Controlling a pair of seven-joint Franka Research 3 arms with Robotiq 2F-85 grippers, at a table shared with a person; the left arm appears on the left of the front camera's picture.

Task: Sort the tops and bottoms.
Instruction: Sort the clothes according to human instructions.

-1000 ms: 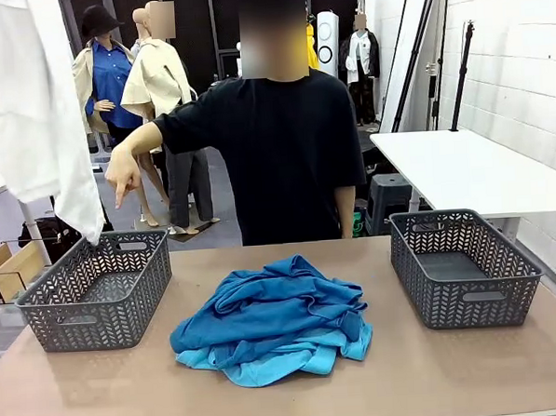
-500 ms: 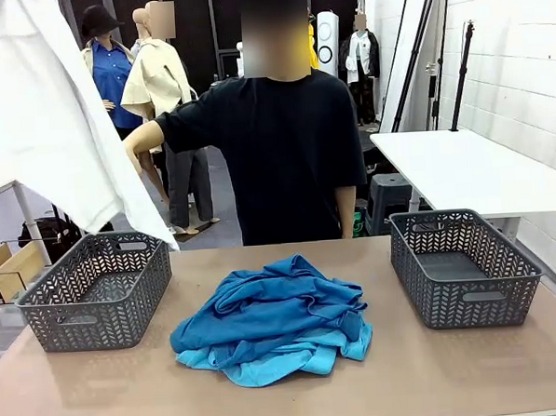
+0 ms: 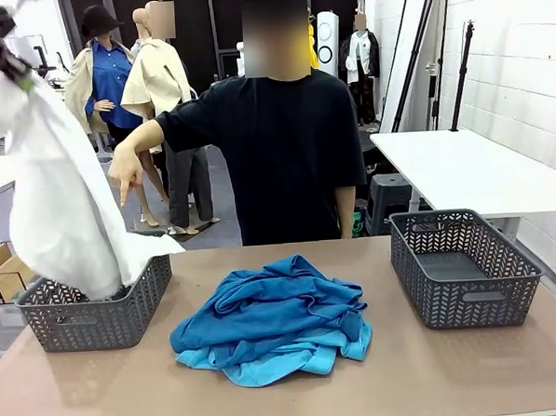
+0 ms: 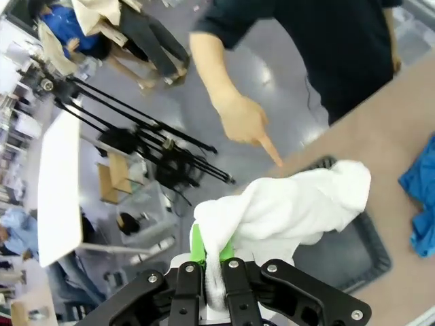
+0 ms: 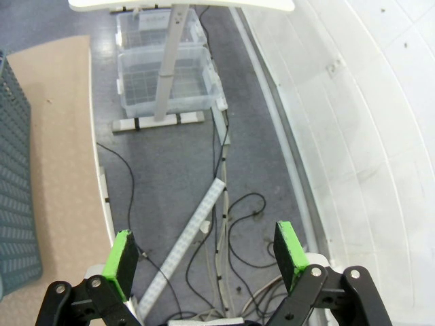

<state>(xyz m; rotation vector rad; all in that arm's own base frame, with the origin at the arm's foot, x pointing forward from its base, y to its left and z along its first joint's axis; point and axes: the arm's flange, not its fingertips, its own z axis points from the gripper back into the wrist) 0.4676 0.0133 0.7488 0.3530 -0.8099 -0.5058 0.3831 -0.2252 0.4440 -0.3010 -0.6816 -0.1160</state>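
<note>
My left gripper point(image 3: 9, 64) is high at the far left, shut on the white top point(image 3: 59, 210). That shirt hangs down, and its lower end rests in the left grey basket point(image 3: 107, 319). In the left wrist view the gripper point(image 4: 212, 268) pinches the white top point(image 4: 292, 204) above the basket point(image 4: 360, 248). A pile of royal-blue and sky-blue tops point(image 3: 270, 325) lies mid-table. The person's hand point(image 3: 124, 174) points down at the left basket. My right gripper point(image 5: 206, 257) is open, holding nothing, over the floor beside the table.
A second grey basket point(image 3: 463, 268) stands at the table's right with nothing in it. The person stands at the far edge behind the pile. In the right wrist view, cables and clear bins point(image 5: 163, 68) lie on the floor beyond the table edge point(image 5: 64, 136).
The white top has swung and come down, so its lower end now lies in the left basket. My left gripper has come into view at the top left. The pile has not moved.
</note>
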